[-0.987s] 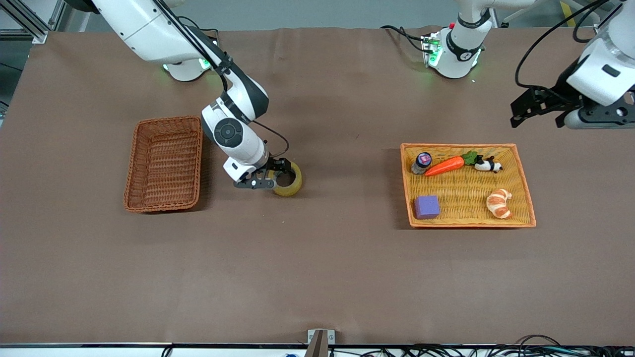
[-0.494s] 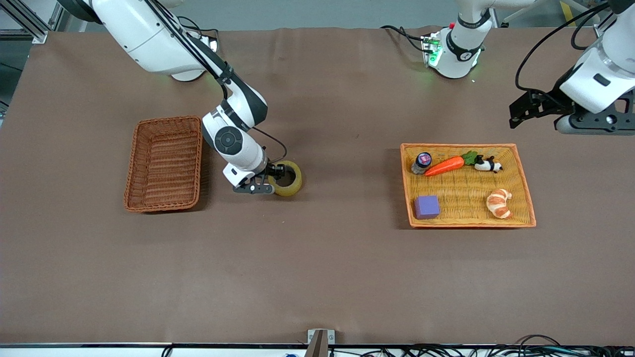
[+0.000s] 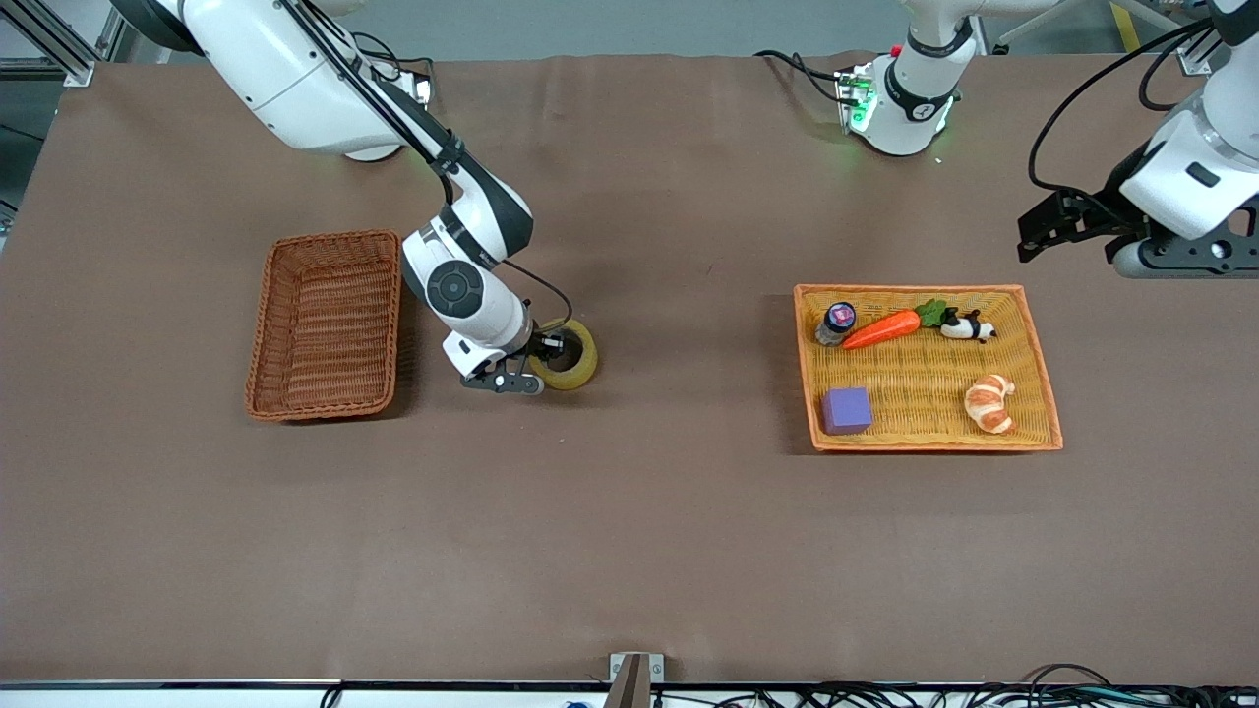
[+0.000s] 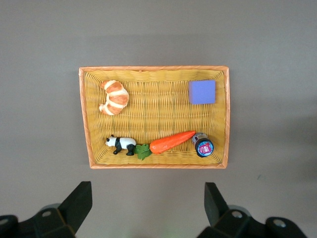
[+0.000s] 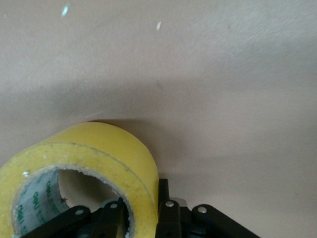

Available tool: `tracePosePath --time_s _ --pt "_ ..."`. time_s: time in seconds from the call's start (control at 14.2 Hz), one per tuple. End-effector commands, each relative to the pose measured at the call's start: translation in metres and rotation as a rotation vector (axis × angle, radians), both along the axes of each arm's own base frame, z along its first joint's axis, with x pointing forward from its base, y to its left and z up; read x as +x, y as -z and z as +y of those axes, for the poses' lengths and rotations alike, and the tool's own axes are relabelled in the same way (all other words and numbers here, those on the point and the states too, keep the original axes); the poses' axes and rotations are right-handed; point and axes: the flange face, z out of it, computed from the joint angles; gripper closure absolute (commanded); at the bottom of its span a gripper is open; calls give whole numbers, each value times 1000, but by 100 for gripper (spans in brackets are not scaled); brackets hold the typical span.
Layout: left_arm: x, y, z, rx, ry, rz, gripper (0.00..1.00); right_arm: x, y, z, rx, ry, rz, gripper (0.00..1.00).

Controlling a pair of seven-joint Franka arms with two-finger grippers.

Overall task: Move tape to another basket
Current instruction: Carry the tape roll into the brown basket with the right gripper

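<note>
The tape (image 3: 575, 372), a yellowish ring, lies on the brown table between the two containers. My right gripper (image 3: 546, 359) is down at it, shut on its wall with one finger in the hole and one outside. The right wrist view shows the tape (image 5: 99, 148) clamped in my right gripper (image 5: 141, 203). The reddish-brown basket (image 3: 264, 334) stands empty beside the right arm, toward the right arm's end. My left gripper (image 3: 1043, 231) waits open and empty in the air near the left arm's end of the table; in the left wrist view (image 4: 147, 191) its fingers stand wide apart.
An orange-yellow woven tray (image 3: 1033, 344) toward the left arm's end holds a purple cube (image 3: 846, 410), a carrot (image 3: 880, 329), a croissant (image 3: 989, 401), a panda figure (image 3: 966, 326) and a small bottle (image 3: 836, 323). The tray also shows in the left wrist view (image 4: 225, 114).
My right gripper has settled lower onto the tape and closed on its wall; the tape has stayed where it was on the table. My left gripper has drifted a little toward the table's end.
</note>
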Motion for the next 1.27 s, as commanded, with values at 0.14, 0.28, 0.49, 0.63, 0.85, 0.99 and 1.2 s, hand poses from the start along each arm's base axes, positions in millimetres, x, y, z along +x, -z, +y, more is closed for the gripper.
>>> tracePosePath --time_s 0.14,0.28,0.49,0.63,0.85,0.99,1.2 --pt "-9 -9 -8 15 21 -16 0 33 -106 -55 -87 4 -28 100" --pt "-8 -9 -8 16 21 -20 0 40 -138 -95 -123 -88 -29 100" --pt "-7 -11 -8 9 17 -24 0 37 -168 -189 -160 -216 6 99" --pt "-5 -7 -6 9 21 -19 0 28 -171 -257 -155 -277 28 99" --pt "-3 -8 0 6 18 -24 0 3 -135 -328 -136 -288 91 99" --pt "-3 -10 2 6 24 -28 0 -22 -105 -349 -124 -295 101 98" --pt "-2 -10 11 1 24 -28 0 -38 -74 -359 -111 -329 80 97"
